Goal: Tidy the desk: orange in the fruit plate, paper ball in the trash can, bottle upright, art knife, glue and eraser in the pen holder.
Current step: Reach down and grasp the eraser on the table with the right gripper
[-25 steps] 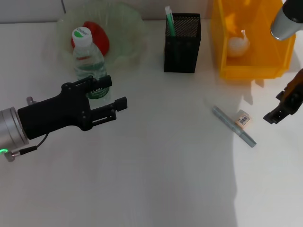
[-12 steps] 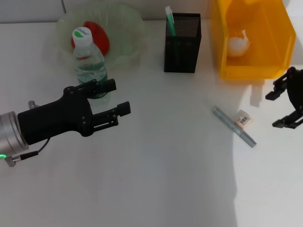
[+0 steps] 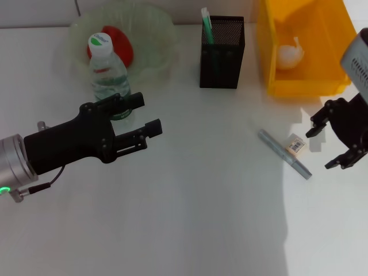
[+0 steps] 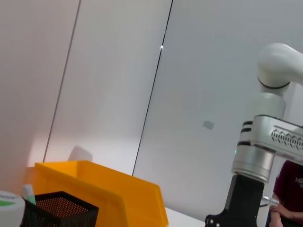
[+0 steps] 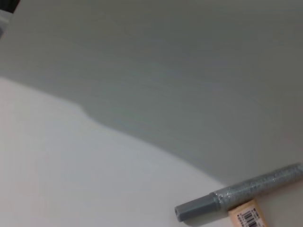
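My right gripper (image 3: 334, 141) hangs with jaws spread just beside the eraser (image 3: 295, 145) on the tabletop (image 3: 201, 218). My left gripper (image 3: 148, 118), jaws parted and empty, sits beside the upright bottle (image 3: 107, 75).

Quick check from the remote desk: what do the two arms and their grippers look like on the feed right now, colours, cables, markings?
The left gripper is matte black and angular, with two flat fingers, on a silver cylindrical wrist with a green light and a thin dark cable. The right gripper is black too, below a silver-grey wrist section with a small dark marking. In the left wrist view the right arm is white and silver with black rings.
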